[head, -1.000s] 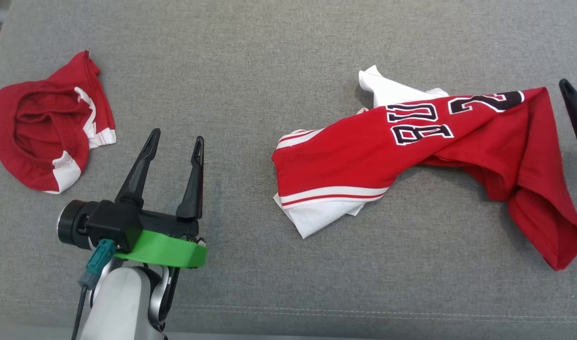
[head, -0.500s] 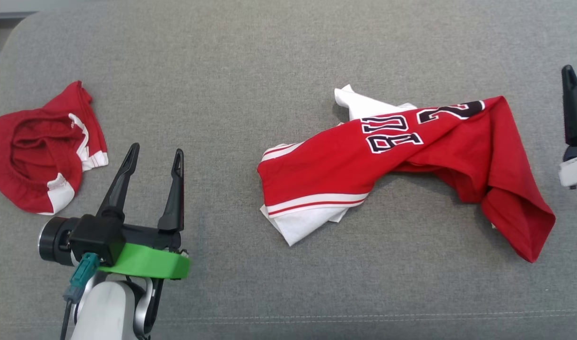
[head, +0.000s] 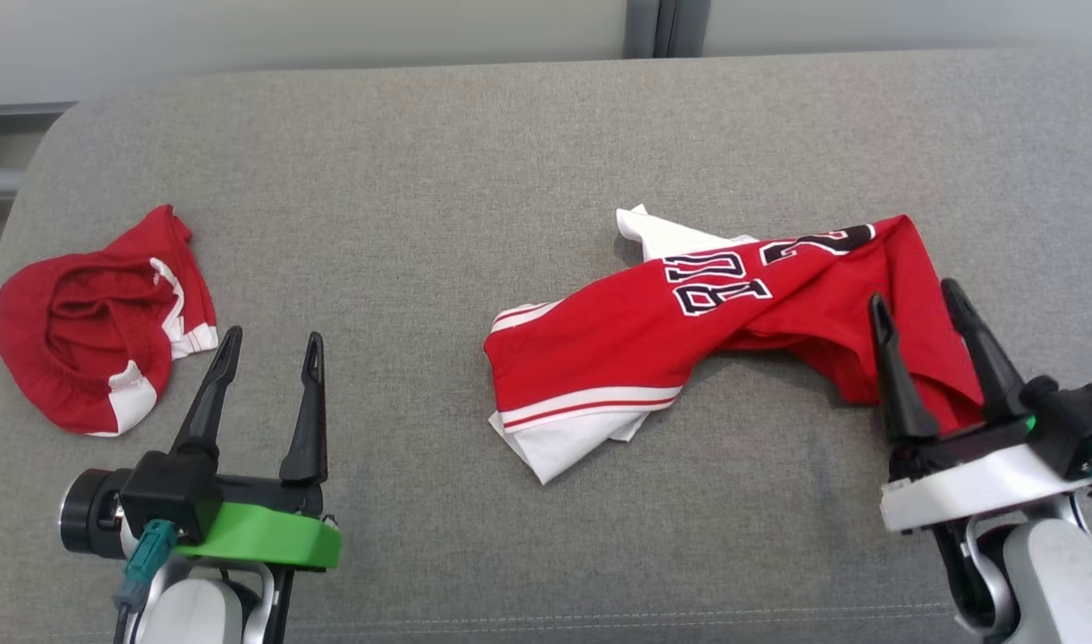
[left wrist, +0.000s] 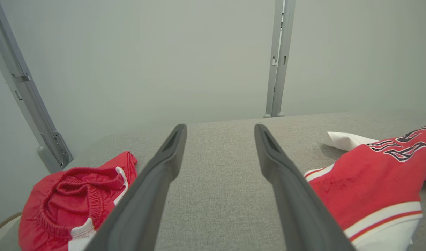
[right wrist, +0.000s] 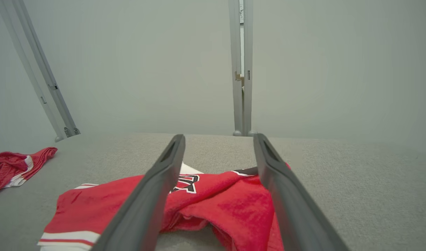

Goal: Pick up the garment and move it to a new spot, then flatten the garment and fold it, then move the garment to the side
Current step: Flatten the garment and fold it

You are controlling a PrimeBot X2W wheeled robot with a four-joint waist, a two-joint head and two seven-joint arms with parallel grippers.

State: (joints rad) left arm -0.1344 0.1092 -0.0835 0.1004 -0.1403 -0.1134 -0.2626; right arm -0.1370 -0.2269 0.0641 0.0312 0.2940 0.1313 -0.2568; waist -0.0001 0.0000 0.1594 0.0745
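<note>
Red jersey with white trim and black lettering is lying right of centre on the worktop, twisted and bunched up, one white corner poking out on its far side. So as I read it, basically nothing is done on this one yet: not picked up, not flattened, not folded, not set aside. The whole job is ahead of me.

My right hand is at the jersey's right end, fingers spread apart with nothing gripped. The tips are clear of the cloth. My left hand is well off to the left, also wide open and empty, over bare fabric between the jersey and a scrunched pair of red shorts near the left edge.

Surface is a grey woven fabric covering, looks a bit padded, with a stitched seam along the near edge and a rounded far-left corner. Behind it there's a plain pale grey wall with a couple of metal posts, one upright, one slanted at the left.
</note>
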